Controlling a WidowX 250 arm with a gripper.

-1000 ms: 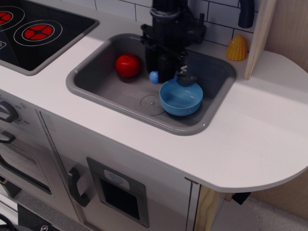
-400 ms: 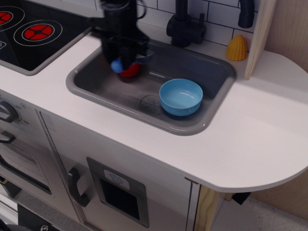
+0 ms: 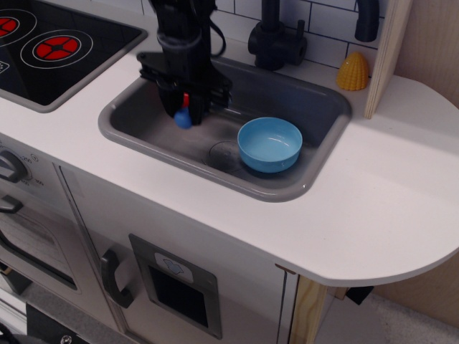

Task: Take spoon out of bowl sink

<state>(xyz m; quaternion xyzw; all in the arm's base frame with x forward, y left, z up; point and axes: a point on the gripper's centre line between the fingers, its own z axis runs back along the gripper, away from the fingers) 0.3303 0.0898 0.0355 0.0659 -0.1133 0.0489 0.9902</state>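
Note:
My black gripper [image 3: 185, 107] hangs over the left part of the grey sink [image 3: 301, 188]. It is shut on the spoon [image 3: 183, 118], whose blue handle end shows just below the fingers. The grey scoop is hidden behind the gripper. The light-blue bowl [image 3: 270, 144] stands empty at the right of the sink, well apart from the gripper. A sliver of the red apple [image 3: 186, 98] shows behind the fingers.
A black stovetop with red rings [image 3: 57, 46] lies to the left. A black faucet [image 3: 276, 36] stands behind the sink. A yellow corn toy [image 3: 353, 72] sits at the back right by a wooden post [image 3: 387, 54]. White counter [image 3: 373, 208] spreads right.
The gripper has carried the spoon from above the bowl's rim to the left part of the sink. The bowl is now empty.

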